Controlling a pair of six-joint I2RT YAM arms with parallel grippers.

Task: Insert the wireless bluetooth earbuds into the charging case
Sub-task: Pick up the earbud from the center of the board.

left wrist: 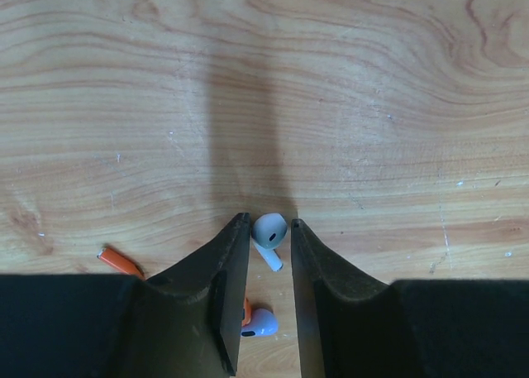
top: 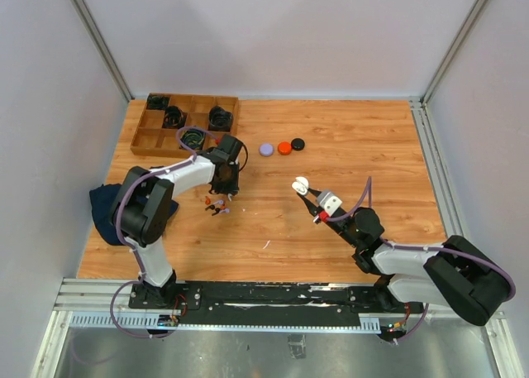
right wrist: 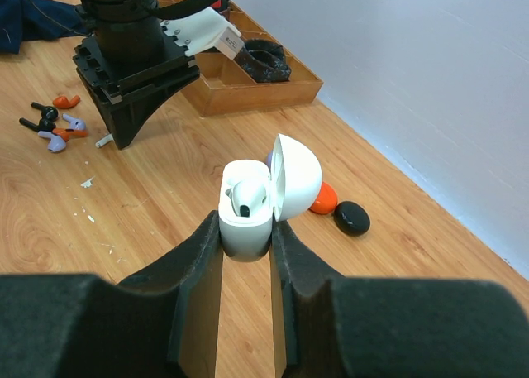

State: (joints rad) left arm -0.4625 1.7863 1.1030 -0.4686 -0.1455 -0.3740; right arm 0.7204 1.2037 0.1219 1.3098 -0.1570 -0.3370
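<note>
If swung wide on the lift, liable to sweep the loose earbuds (top: 216,204) lying just near of the wrist across the table (top: 355,138). If tipped on the way over, apt to spill the seated bud (right wrist: 247,198) out of the charging case (right wrist: 246,222), lid (right wrist: 296,175) hinged open to the right. If nipped off-centre, likely to squirt free: white earbud (left wrist: 269,229), round-headed and slick by the look, flat on the wood at left of centre. Some chance too of snagging the purple bud (left wrist: 261,322) just near of it.

Left arm (top: 178,175) folded tight, elbow back, wrist turned straight down. Right arm (top: 397,258) stretched low from the near right, reaching far and left. Right gripper (right wrist: 246,226) clamped on the lower half of the charging case, mouth up, apparently held clear of the wood, well apart from the left. Left gripper (left wrist: 269,222) upright over the table, jaws narrow, one on either side of the white earbud's head; cannot tell whether pressing on it or just short.
</note>
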